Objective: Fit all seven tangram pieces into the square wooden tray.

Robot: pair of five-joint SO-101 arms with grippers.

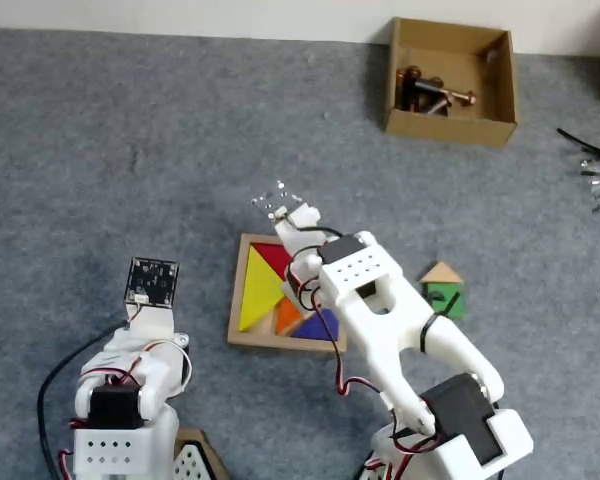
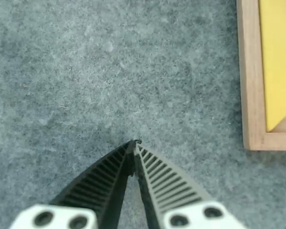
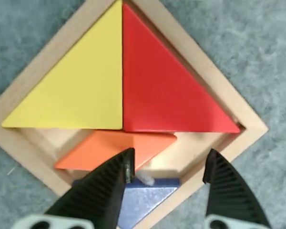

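Observation:
The square wooden tray (image 1: pixel 242 300) lies mid-table. It holds a yellow triangle (image 3: pixel 81 90), a red triangle (image 3: pixel 167 90), an orange piece (image 3: pixel 109 149) and a blue triangle (image 3: pixel 148 198) in one corner. My right gripper (image 3: pixel 169 162) hangs open just above the orange and blue pieces, with nothing between its fingers. The right arm (image 1: pixel 360 275) covers part of the tray from above. A green piece (image 1: pixel 443 298) and a tan triangle (image 1: pixel 441 272) lie on the carpet right of the tray. My left gripper (image 2: pixel 135 143) is shut and empty over bare carpet, beside the tray's rim (image 2: pixel 248 71).
A cardboard box (image 1: pixel 450 80) with copper-coloured parts stands at the back right. Cables (image 1: pixel 595 160) lie at the right edge. Grey carpet covers the table, with free room on the left and at the back.

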